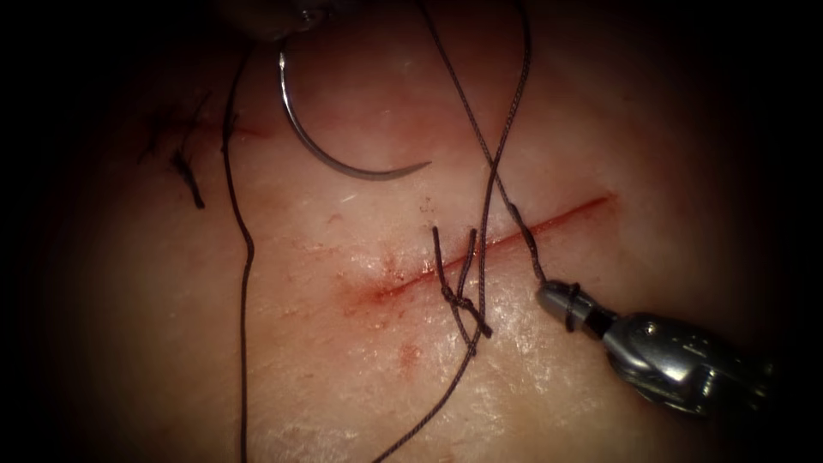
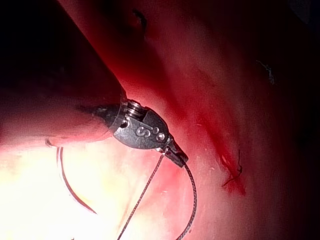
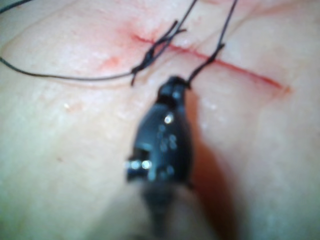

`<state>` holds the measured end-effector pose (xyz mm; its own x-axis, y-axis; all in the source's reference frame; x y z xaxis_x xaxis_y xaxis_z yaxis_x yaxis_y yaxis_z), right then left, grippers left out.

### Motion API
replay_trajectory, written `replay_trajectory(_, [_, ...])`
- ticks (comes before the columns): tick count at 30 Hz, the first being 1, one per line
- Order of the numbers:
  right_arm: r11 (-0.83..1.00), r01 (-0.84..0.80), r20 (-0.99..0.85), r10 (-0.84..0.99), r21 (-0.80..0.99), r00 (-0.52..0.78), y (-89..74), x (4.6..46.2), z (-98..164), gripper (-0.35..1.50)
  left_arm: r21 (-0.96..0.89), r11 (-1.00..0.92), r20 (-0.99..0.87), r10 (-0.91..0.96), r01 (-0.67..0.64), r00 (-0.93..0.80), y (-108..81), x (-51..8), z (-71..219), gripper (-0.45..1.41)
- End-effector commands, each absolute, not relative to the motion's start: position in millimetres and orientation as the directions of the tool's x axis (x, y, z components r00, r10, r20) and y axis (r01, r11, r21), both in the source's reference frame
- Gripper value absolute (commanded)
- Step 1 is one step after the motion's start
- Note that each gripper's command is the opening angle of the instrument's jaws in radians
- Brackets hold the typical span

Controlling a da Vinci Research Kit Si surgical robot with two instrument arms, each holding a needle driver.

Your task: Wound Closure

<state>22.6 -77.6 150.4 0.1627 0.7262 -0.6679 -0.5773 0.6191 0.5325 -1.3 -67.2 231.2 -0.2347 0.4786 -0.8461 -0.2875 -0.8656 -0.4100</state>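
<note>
The right gripper (image 1: 557, 297), a small silver wristed needle driver entering from the right, is closed on the dark braided thread (image 1: 490, 163) just below the thin red cut (image 1: 514, 236) in the pale pink tissue (image 1: 343, 377); from the pinch, the strand climbs up across the cut and out past the top, crossing a second strand on the way. That hold looks meant to keep the thread under control near the knot (image 1: 463, 302), a small dark tangle sitting on the cut with two short tails standing up from it. In the right wrist view the same closed gripper (image 3: 175, 89) holds the thread (image 3: 205, 62) right beside the knot (image 3: 147, 57). The left gripper (image 1: 300, 17) sits at the top edge, and the curved steel needle (image 1: 330, 154) lies near it, not held, body and point resting on the tissue on the left side of the cut, not in the tissue. The left wrist view shows that gripper (image 2: 176, 154) closed, with thread (image 2: 192, 200) trailing from its tip; lying on the tissue like this, the needle seems parked clear of the knot. Further left lie short dark cut thread ends (image 1: 184, 171) from another stitch. There are no containers here.
</note>
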Motion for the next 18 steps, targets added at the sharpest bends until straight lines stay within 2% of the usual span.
replay_trajectory(1, [0.621,-0.57,-0.662,0.73,0.539,0.169,-79.2,22.8,150.4,-0.35,-0.407,-0.866,-0.847,0.477,-0.289,-0.237,-67.2,-1.7,232.1,-0.45])
replay_trajectory(18, [0.671,-0.47,-0.663,0.717,0.574,0.214,-83.8,20.4,147.9,-0.35,-0.379,-0.872,-0.851,0.459,-0.309,-0.253,-63.0,-0.2,233.4,-0.45])
